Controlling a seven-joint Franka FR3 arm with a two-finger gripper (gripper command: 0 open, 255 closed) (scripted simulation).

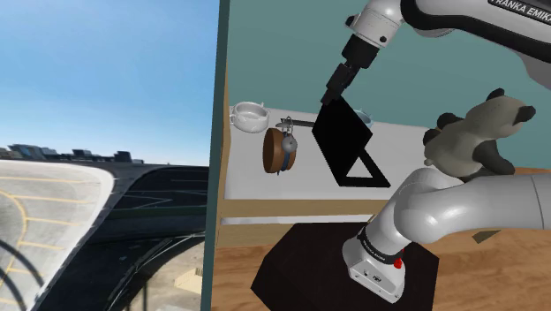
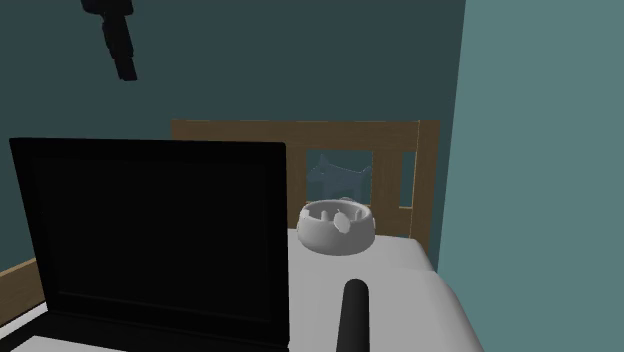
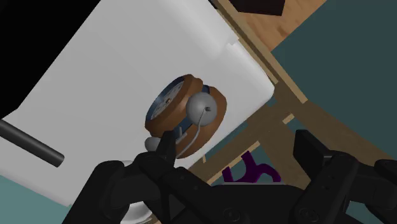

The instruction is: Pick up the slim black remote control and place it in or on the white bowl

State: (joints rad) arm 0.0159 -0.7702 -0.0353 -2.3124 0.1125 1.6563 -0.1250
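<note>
The slim black remote (image 2: 355, 315) lies on the white surface (image 1: 265, 190), to the right of the laptop in the second exterior view. In the shoulder view it is a thin dark line (image 1: 298, 121) between the white bowl (image 1: 250, 115) and the laptop. The bowl (image 2: 337, 228) stands near the wooden headboard. My gripper (image 1: 338, 88) hangs in the air above the laptop's raised screen, away from the remote. In the wrist view its fingers (image 3: 168, 149) stand apart with nothing between them, and the remote (image 3: 32, 143) lies off to one side.
An open black laptop (image 1: 346, 141) stands in the middle of the surface. A brown round alarm clock (image 1: 281, 148) sits by the bowl, near the surface's edge. A stuffed animal (image 1: 477, 132) perches near the arm. The wooden headboard (image 2: 300, 130) and teal walls bound the far side.
</note>
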